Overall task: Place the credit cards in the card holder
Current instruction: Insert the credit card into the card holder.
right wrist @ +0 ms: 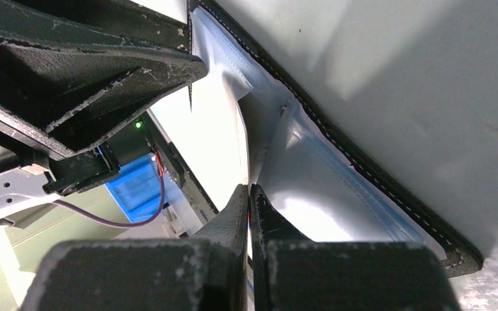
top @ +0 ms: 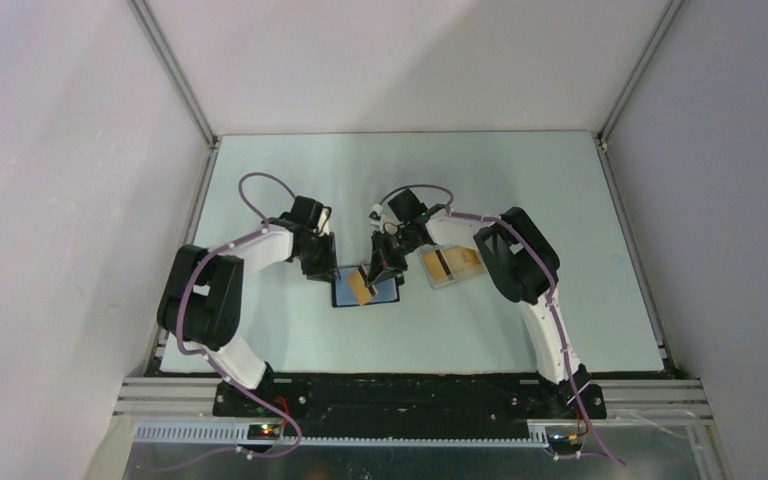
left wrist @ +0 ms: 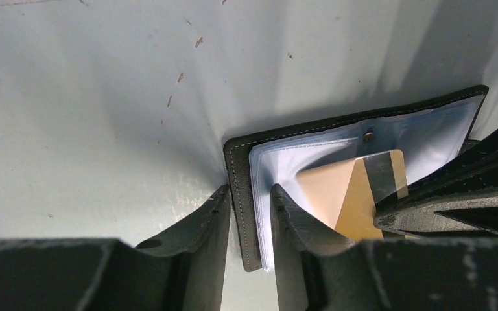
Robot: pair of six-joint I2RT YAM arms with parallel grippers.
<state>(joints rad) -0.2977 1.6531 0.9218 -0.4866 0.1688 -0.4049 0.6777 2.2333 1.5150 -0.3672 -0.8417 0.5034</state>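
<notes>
The black card holder lies open on the table, its blue lining and clear sleeves facing up. My left gripper is part open around the holder's left edge, with cover and sleeves between its jaws. My right gripper is shut on an orange credit card with a black stripe. That card stands tilted over the holder, its lower corner tucked under a sleeve. In the right wrist view the card shows only edge-on between the jaws of the right gripper. More orange credit cards lie to the right.
The spare cards rest on a pale translucent tray just right of the holder. The two grippers are close together above the holder. White walls enclose the pale table on three sides.
</notes>
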